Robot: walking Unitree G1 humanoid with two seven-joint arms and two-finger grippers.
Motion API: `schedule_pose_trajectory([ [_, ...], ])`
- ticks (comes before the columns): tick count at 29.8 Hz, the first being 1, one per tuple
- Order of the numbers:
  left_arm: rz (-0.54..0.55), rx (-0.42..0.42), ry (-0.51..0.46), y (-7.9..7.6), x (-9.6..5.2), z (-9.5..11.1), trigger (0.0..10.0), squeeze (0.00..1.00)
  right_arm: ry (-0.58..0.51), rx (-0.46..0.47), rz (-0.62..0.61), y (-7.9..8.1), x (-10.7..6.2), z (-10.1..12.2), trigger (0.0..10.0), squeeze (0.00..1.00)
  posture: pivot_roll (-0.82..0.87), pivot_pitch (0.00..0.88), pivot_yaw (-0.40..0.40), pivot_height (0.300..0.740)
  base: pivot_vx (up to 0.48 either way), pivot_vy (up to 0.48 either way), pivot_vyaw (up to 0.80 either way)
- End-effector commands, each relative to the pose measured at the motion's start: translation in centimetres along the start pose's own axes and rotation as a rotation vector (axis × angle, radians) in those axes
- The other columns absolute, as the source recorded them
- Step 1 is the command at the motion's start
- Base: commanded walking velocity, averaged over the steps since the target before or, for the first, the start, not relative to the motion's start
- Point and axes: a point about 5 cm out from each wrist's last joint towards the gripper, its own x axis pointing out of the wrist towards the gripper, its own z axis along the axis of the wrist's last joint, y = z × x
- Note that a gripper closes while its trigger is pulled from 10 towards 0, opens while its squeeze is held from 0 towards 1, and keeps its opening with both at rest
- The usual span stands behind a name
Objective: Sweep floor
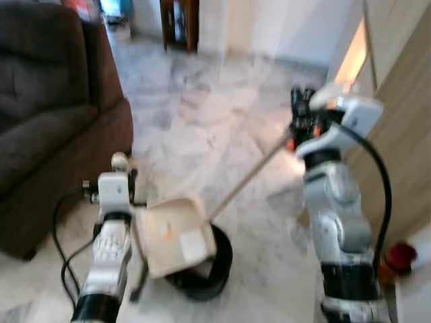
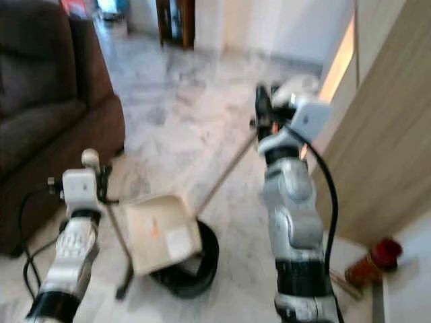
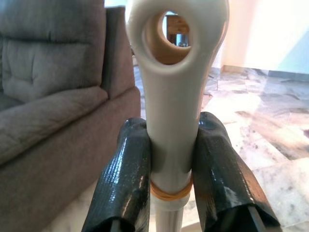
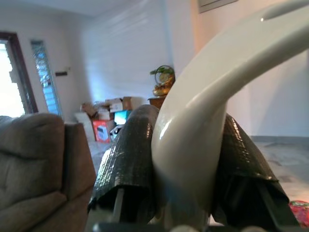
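1. My left gripper (image 3: 171, 169) is clamped on the cream handle of the broom (image 1: 174, 235); in the left wrist view both black fingers (image 3: 126, 179) press against the handle's sides, just below its hanging hole, with an orange band around the shaft under them.
2. The dustpan hangs low in front of me above the marble floor (image 1: 202, 114), its open cream tray tilted up toward my head camera. A small orange speck and a pale label show on its inner face.
3. My right gripper (image 4: 186, 174) is closed around the curved cream top of the dustpan handle (image 1: 252, 173), one finger on each side of it in the right wrist view.
4. From my head, that handle runs as a thin pale stick from my raised right gripper (image 1: 303, 118) down and to my left, to the dustpan; a black round shape (image 1: 214, 266) on the floor lies partly under it. That shape is an open bin.
5. A dark brown sofa (image 1: 47, 114) stands to my left, close to my left arm.
6. A light wooden panel (image 1: 404, 155) rises on my right, and a red-topped thing (image 1: 400, 257) stands on the floor at its foot.
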Motion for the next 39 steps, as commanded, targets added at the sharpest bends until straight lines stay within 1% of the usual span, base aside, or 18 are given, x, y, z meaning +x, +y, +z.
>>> schedule_pose_trajectory([
  [1, -0.010, 0.015, -0.058, -0.1, 0.4, 1.1, 10.0, 0.00, -0.081, 0.032, 0.033, 0.9, 0.3, 1.7, 10.0, 0.00, 0.04, 0.038, -0.040, 0.740, 0.247, 0.000, 0.00],
  [9, -0.017, 0.012, -0.060, -0.1, 0.3, 1.1, 10.0, 0.00, -0.098, 0.048, 0.042, 1.5, 0.3, 1.9, 10.0, 0.00, 0.04, 0.045, -0.038, 0.740, 0.000, 0.000, 0.00],
  [12, -0.021, 0.016, -0.059, -0.2, 0.3, 1.0, 10.0, 0.00, -0.147, 0.057, 0.041, 2.0, 0.2, 2.5, 10.0, 0.00, 0.04, 0.047, -0.036, 0.740, 0.000, 0.000, 0.00],
  [18, -0.020, 0.024, -0.065, -0.2, 0.3, 1.1, 10.0, 0.00, -0.205, 0.066, 0.021, 2.4, 0.1, 3.2, 10.0, 0.00, 0.04, 0.047, -0.037, 0.740, 0.000, 0.000, 0.00],
  [21, -0.020, 0.022, -0.065, -0.2, 0.3, 1.1, 10.0, 0.00, -0.248, 0.028, 0.008, 2.7, 0.0, 3.7, 10.0, 0.00, 0.04, 0.047, -0.037, 0.740, 0.000, 0.000, 0.00],
  [23, -0.023, 0.021, -0.064, -0.2, 0.3, 1.1, 10.0, 0.00, -0.258, -0.021, 0.043, 3.6, -0.1, 3.7, 10.0, 0.00, 0.04, 0.047, -0.037, 0.740, 0.000, 0.000, 0.00],
  [24, -0.024, 0.021, -0.064, -0.3, 0.3, 1.1, 10.0, 0.00, -0.256, -0.043, 0.078, 4.4, -0.2, 3.5, 10.0, 0.00, 0.04, 0.048, -0.039, 0.740, 0.000, 0.000, 0.00],
  [26, -0.023, 0.019, -0.065, -0.3, 0.3, 1.1, 10.0, 0.00, -0.258, -0.053, 0.113, 5.4, -0.5, 3.3, 10.0, 0.00, 0.05, 0.049, -0.040, 0.740, 0.000, 0.000, 0.00],
  [27, -0.023, 0.019, -0.065, -0.3, 0.3, 1.1, 10.0, 0.00, -0.258, -0.053, 0.113, 5.4, -0.5, 3.3, 10.0, 0.00, 0.05, 0.049, -0.040, 0.740, 0.000, 0.000, 0.00],
  [28, -0.023, 0.019, -0.065, -0.3, 0.3, 1.1, 10.0, 0.00, -0.264, -0.066, 0.137, 6.0, -0.6, 3.3, 10.0, 0.00, 0.05, 0.049, -0.040, 0.740, 0.000, 0.000, 0.00],
  [32, -0.023, 0.018, -0.065, -0.3, 0.3, 1.1, 10.0, 0.00, -0.283, -0.111, 0.212, 7.5, -1.2, 3.2, 10.0, 0.00, 0.05, 0.049, -0.040, 0.740, 0.000, 0.000, 0.00],
  [39, -0.027, 0.017, -0.064, -0.4, 0.3, 1.1, 10.0, 0.00, -0.313, -0.188, 0.324, 9.3, -2.3, 3.0, 10.0, 0.00, 0.04, 0.051, -0.041, 0.740, 0.000, 0.000, 0.00],
])
